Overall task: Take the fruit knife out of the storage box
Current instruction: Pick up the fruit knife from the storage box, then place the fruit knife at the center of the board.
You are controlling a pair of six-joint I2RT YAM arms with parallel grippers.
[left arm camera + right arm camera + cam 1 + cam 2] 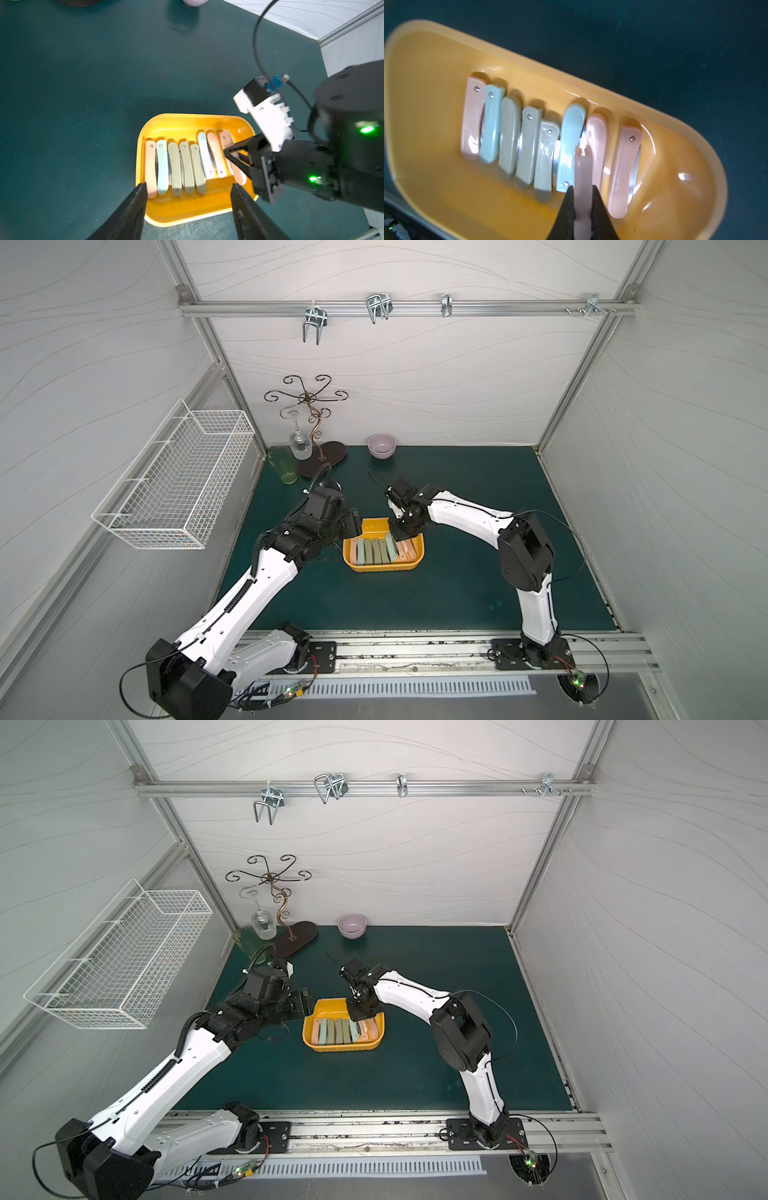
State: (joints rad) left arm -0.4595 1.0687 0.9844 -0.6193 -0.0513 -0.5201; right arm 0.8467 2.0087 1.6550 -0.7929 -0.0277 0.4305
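The yellow storage box (382, 568) (340, 1047) sits mid-mat and holds several folded fruit knives in pink, pale blue and olive, laid side by side (175, 166). My right gripper (583, 188) (397, 531) is shut on a pink fruit knife (583, 166) (239, 176), held edge-on just above the row near the box's right end. My left gripper (189, 186) (355, 522) is open at the box's left end. Its fingers (137, 199) stand wide apart over the rim (187, 216) with nothing between them.
At the back stand a purple bowl (381, 446), a scrolled metal glass rack (322, 456) with a hanging wine glass (300, 445), and a green tumbler (284, 466). A white wire basket (174, 485) hangs on the left wall. Metal hooks (377, 306) line the back rail.
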